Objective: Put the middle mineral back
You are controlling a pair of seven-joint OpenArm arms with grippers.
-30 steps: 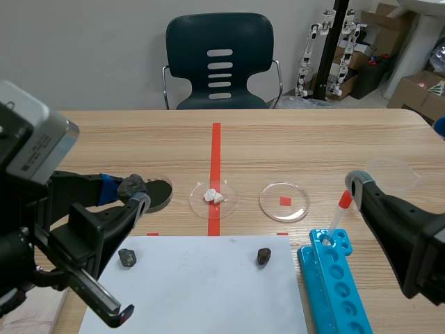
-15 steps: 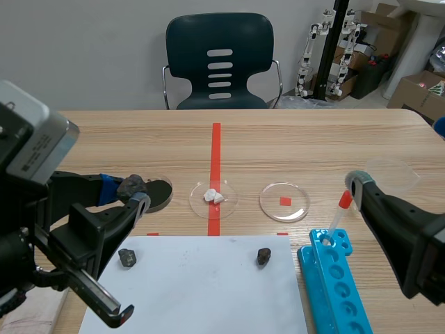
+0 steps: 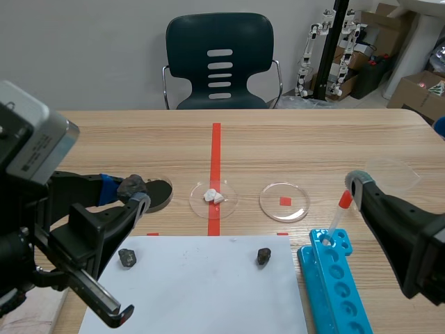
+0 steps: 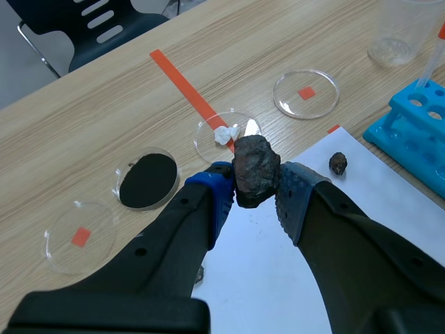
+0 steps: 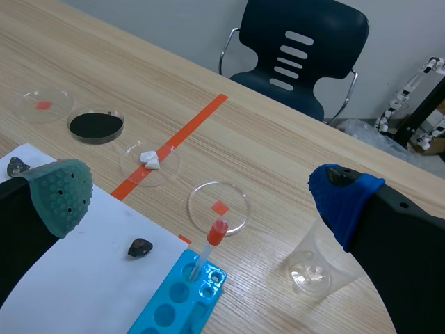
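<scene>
Dark mineral held in left gripper, off the table.

Left gripper (image 4: pixel 252 191) is clamped on the dark lumpy mineral (image 4: pixel 254 170), blue pads pressed to both its sides. It is held above the table near the black-powder dish (image 4: pixel 147 180) and the far edge of the white sheet (image 3: pixel 201 285). Two smaller stones lie on the sheet, well apart: one left (image 3: pixel 126 257), one right (image 3: pixel 263 256). Beyond the sheet, on the tape line, is a dish with white fragments (image 3: pixel 213 197). Right gripper (image 5: pixel 201 198) has its fingers spread wide, holding nothing, near the blue tube rack (image 3: pixel 337 285).
</scene>
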